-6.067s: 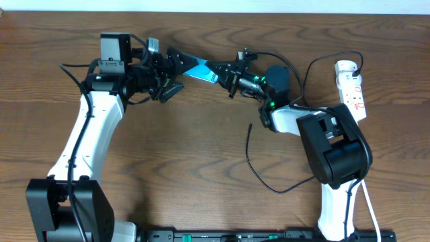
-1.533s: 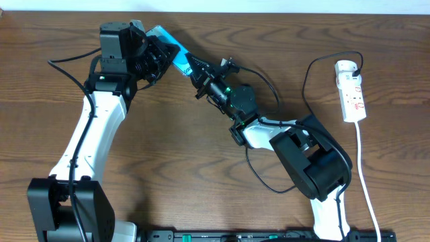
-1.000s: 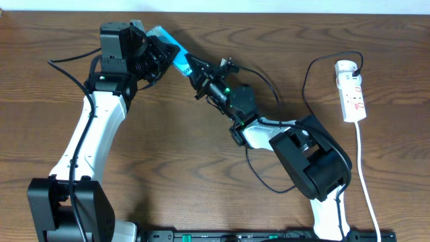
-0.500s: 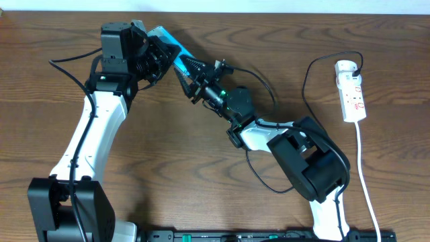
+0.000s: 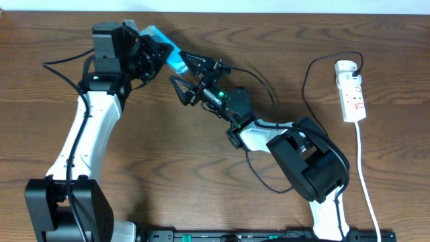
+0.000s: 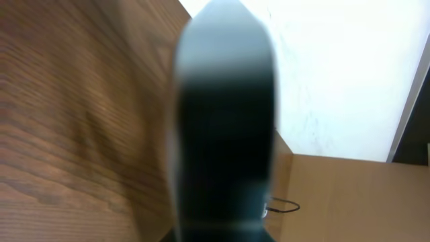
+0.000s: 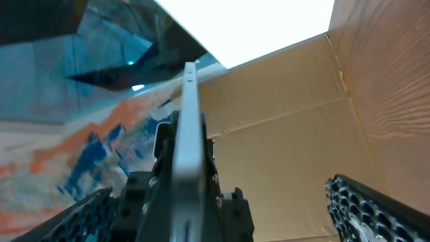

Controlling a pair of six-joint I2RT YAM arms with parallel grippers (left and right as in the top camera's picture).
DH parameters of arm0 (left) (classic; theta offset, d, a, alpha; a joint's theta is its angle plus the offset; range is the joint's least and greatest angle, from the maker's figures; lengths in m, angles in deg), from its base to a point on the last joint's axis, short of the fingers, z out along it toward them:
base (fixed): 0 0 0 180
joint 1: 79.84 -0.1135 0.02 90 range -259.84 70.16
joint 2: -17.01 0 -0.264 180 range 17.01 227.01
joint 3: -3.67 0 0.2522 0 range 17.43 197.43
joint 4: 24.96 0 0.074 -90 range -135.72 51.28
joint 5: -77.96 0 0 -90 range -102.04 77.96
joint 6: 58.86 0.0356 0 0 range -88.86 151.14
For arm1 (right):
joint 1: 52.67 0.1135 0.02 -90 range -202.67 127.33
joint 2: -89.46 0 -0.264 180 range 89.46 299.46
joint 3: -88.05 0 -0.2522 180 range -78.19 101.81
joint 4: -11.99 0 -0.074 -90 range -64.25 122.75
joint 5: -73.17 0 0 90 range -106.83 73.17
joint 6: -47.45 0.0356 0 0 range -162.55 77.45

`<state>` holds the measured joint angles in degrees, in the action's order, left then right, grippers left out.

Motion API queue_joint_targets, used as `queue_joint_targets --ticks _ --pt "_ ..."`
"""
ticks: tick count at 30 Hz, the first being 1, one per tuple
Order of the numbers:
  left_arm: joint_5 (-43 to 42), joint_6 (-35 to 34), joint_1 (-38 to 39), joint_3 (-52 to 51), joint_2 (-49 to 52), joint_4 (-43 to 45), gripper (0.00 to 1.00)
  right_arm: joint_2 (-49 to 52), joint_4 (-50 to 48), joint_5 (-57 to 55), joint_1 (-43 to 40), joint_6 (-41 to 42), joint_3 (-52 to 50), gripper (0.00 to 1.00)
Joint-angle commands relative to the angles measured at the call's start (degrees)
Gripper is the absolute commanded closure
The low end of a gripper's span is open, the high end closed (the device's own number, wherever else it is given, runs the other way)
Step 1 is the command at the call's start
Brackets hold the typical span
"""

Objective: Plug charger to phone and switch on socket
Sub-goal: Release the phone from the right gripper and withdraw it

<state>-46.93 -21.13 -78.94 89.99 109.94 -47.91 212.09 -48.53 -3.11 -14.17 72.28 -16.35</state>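
While left gripper holds the phone, right gripper gapes.

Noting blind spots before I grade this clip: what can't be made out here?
- Tip of the charger: overhead, lost among the dark parts of the right gripper; whether it sits in the phone cannot be told.
- Switches of the socket: overhead, too small to read.
- Hold of the left gripper: left wrist, only a blurred dark shape shows.
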Motion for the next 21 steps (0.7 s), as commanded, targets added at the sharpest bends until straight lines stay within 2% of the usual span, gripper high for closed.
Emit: queue_joint_targets --ticks 1,7,13,21 --pt "-3.32 1.36 -1.84 0.15 -0.09 0.31 0.93 -0.04 1.46 5.16 -2.45 -7.48 0.72 0.01" --pt "-7.26 1.42 -4.66 0.15 -0.09 -0.42 0.93 -0.04 5.44 18.27 -8.15 -19.06 0.72 0.01" --pt "-12.90 1.60 -8.04 0.15 -0.09 -0.79 0.93 -0.07 8.66 29.35 -15.15 -27.28 0.72 0.01" --pt "-25.09 4.79 -11.15 0.15 -0.09 -1.03 0.93 -0.17 18.43 42.07 -22.23 -38.51 0.72 0.01"
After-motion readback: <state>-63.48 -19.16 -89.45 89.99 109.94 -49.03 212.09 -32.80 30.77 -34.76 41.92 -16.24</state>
